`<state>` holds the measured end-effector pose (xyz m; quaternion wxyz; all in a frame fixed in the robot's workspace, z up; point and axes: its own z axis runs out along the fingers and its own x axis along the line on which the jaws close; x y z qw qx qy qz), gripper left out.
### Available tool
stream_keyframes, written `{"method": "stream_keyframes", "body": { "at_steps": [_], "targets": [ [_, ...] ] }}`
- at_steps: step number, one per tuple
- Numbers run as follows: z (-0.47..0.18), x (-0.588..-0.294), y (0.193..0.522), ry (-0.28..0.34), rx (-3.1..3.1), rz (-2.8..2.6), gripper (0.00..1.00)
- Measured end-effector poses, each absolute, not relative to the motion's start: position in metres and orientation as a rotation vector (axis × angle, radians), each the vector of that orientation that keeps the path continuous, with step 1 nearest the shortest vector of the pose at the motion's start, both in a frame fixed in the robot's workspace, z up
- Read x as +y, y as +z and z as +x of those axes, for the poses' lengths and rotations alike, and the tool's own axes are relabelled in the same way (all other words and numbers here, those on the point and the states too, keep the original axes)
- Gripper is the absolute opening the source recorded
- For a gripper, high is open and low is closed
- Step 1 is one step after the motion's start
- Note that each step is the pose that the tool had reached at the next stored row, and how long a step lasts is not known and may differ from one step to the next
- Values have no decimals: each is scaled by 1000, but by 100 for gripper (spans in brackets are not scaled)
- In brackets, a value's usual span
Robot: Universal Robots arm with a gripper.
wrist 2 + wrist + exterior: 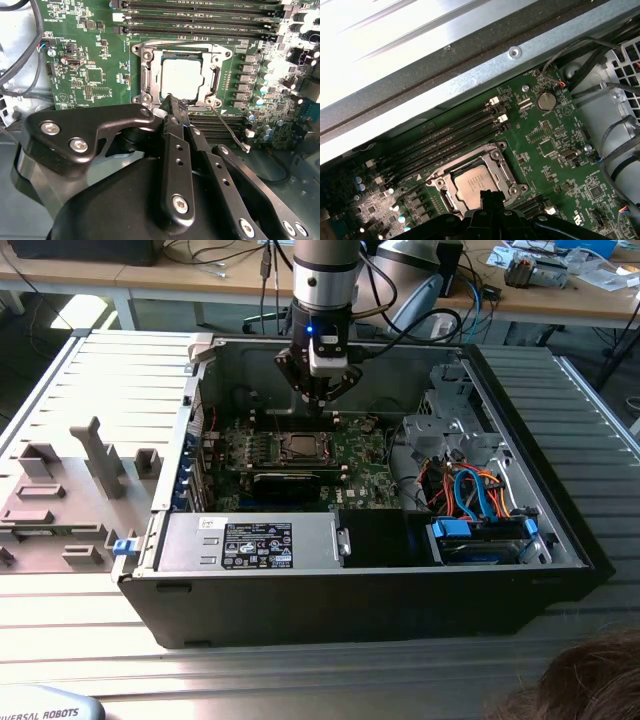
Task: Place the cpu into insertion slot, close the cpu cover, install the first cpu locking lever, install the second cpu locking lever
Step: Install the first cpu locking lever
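Exterior view
- Landmark: the open computer case (pixel 520 570) lies on its side on a ribbed metal table (pixel 120 370).
- Gripper (pixel 322 392): hangs inside the case, above the green motherboard (pixel 355 455) and just behind the insertion slot (pixel 299 447).
- Cpu: its pale square top shows in the slot; finer detail cannot be made out.
- Other contents: a grey power supply (pixel 250 540) sits along the near wall, with orange and blue cables (pixel 475 490) toward the exterior view's right.

Second wrist view
- Gripper (pixel 172 100): its fingers meet at a narrow tip with nothing held, the tip at the edge of the socket.
- Cpu (pixel 182 77): lies flat inside the insertion slot (pixel 150 75).
- Cpu cover (pixel 216 80): frames the chip, lying down around it.
- Lever (pixel 227 127): a thin metal rod sticks out from a socket corner, unlatched.

First wrist view
- Cpu (pixel 472 182): seated in the slot, beside the memory slots (pixel 450 140).
- Gripper (pixel 490 196): closed tip just beside the chip's edge.
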<state>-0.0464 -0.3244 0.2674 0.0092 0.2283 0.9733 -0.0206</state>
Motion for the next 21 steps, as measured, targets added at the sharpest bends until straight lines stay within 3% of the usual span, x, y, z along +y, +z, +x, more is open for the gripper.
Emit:
{"method": "stream_keyframes", "body": {
  "at_steps": [21],
  "targets": [
    [-46, -324, 267, -64, 3046, 684, 11]
  ]
}}
